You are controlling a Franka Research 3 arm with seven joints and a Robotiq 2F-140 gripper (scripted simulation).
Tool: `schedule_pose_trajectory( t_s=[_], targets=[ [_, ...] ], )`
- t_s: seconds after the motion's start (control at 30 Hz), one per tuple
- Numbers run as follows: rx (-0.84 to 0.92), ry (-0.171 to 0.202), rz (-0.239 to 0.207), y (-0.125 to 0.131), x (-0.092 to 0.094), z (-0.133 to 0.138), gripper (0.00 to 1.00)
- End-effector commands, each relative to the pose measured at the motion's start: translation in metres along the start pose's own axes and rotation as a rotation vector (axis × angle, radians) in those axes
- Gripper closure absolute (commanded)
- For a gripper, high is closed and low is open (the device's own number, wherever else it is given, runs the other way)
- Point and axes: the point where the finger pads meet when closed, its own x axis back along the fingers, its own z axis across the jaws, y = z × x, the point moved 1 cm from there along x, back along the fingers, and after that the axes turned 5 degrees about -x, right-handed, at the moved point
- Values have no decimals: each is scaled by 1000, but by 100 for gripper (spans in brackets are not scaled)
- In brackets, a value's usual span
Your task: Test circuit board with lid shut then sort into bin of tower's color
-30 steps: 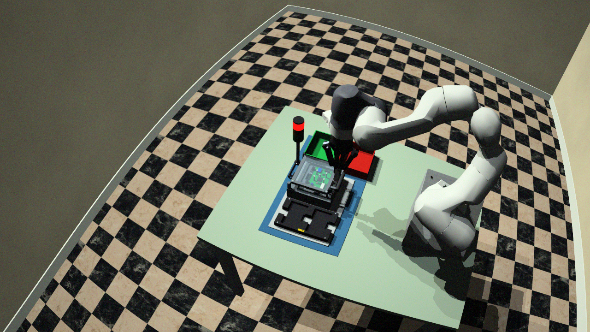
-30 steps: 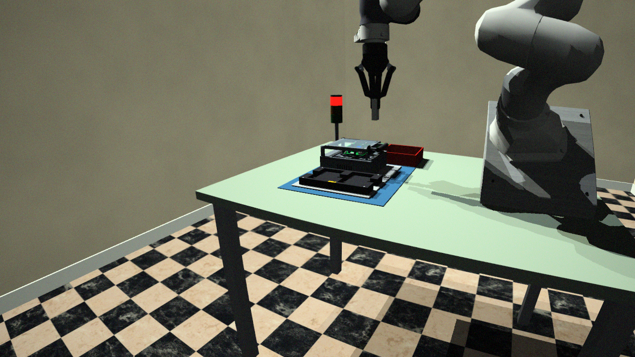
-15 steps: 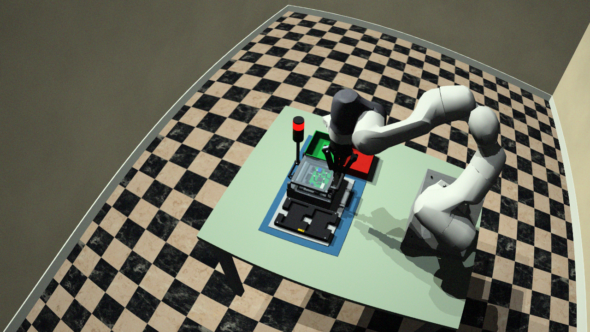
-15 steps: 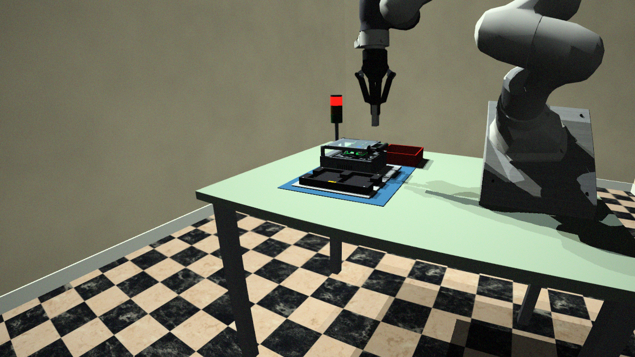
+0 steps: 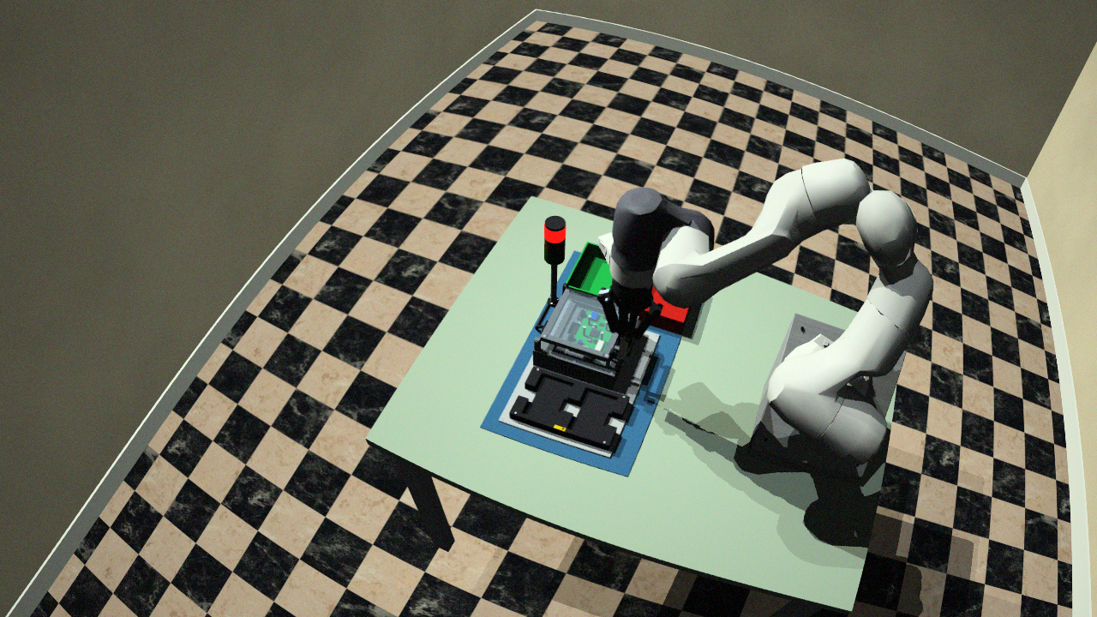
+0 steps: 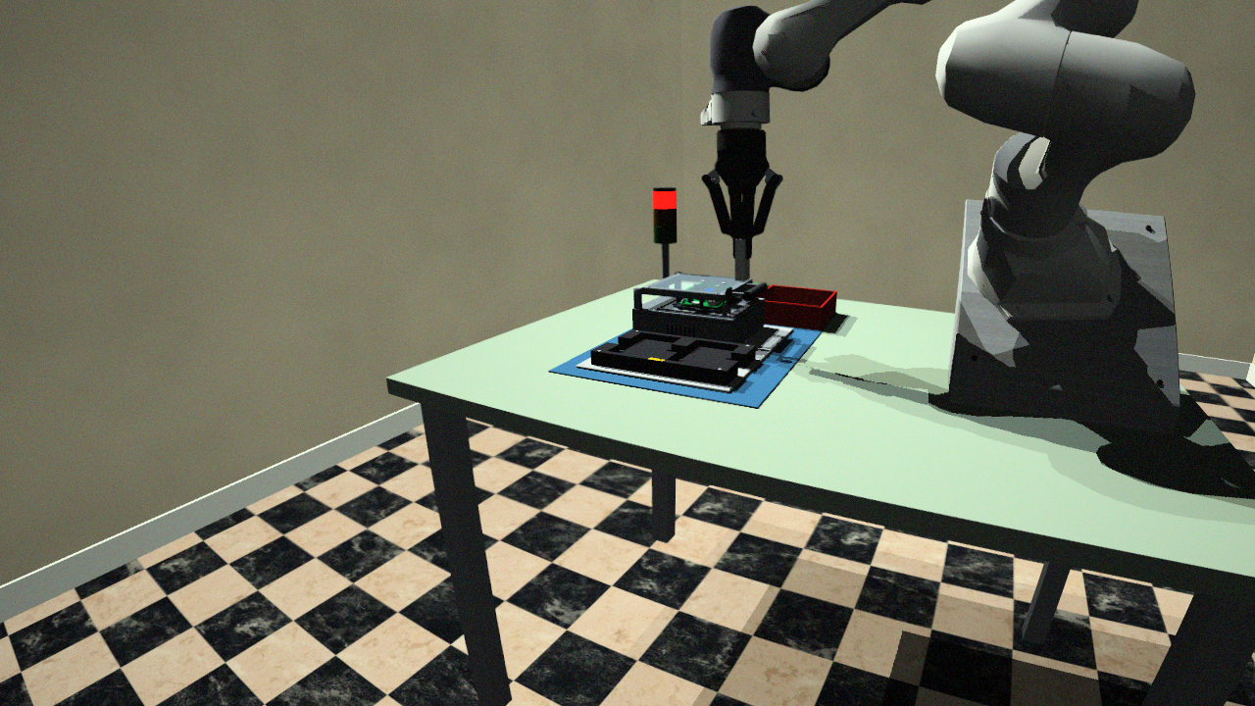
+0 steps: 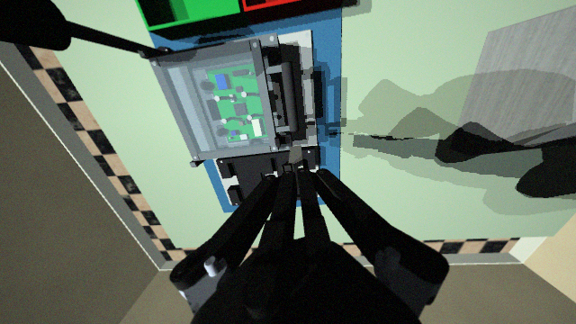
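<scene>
Over on the left the signal tower [image 5: 554,230] glows red, and beside it the circuit board [image 7: 234,105] sits inside the tester [image 6: 693,318] under the shut clear lid [image 7: 180,90], so loading, latching and the test look done. To the right, the gripper [image 6: 742,263], jaws pressed together on nothing, hangs just above the latch end of the lid. I'd say pressing the release tab, lifting the board out and dropping it into the red bin [image 6: 800,305] are what's left.

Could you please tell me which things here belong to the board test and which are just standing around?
Part of the job:
- circuit board under the shut lid
- tester
- signal tower, showing red
- red bin, green bin
- tray
- shut gripper, holding nothing

Just there:
- blue mat
- table
</scene>
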Motion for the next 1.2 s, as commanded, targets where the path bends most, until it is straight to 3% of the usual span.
schedule_pose_trajectory(
  t_s=[0.0, 0.83, 1.17],
  targets=[
    [-14, -16, -2, 1, -3, -5, 100],
    [-14, -16, -2, 1, -4, -5, 100],
    [-14, -16, -2, 2, -23, -5, 100]
  ],
)
